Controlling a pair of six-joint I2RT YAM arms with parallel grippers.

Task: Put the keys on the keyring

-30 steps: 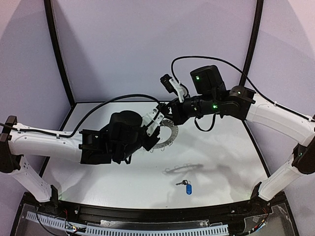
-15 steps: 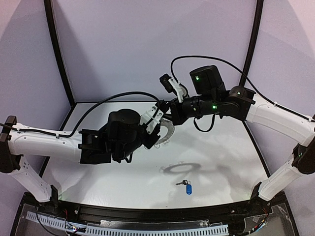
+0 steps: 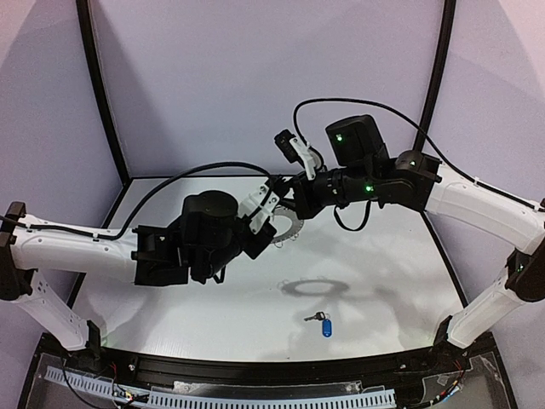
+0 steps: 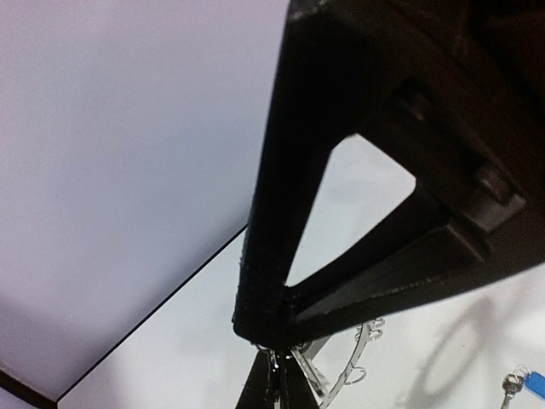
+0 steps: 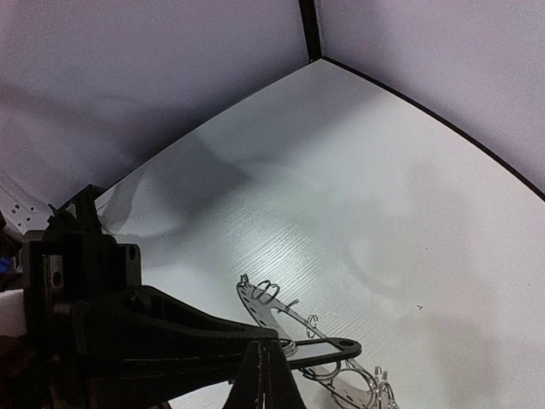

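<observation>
the left arm reaches in from the left edge of the white worktop (image 3: 170, 307), and the left gripper (image 3: 274, 204) is raised above the middle of the surface. in the left wrist view its black fingertips (image 4: 266, 385) are pressed together with no gap, right at the rim of the large flat silvery-grey metal keyring (image 3: 294, 232). whether they pinch the rim, one of the thin wire loops (image 4: 356, 373), or nothing cannot be told.

the keyring hangs in the air between the two grippers, tilted, with its round shadow (image 3: 319, 288) lying on the worktop well below it.

just to the right, the right gripper (image 3: 289, 203) comes in from the right arm and meets the left gripper tip to tip. in the right wrist view its fingers (image 5: 268, 375) are closed onto the edge of the keyring (image 5: 255, 305), which carries the ring clear of the surface.

further right and nearer the front edge, the small silver key (image 3: 313, 317) with a blue oval plastic tag (image 3: 325, 328) lies flat on the worktop, well apart from both grippers and touched by neither.
</observation>
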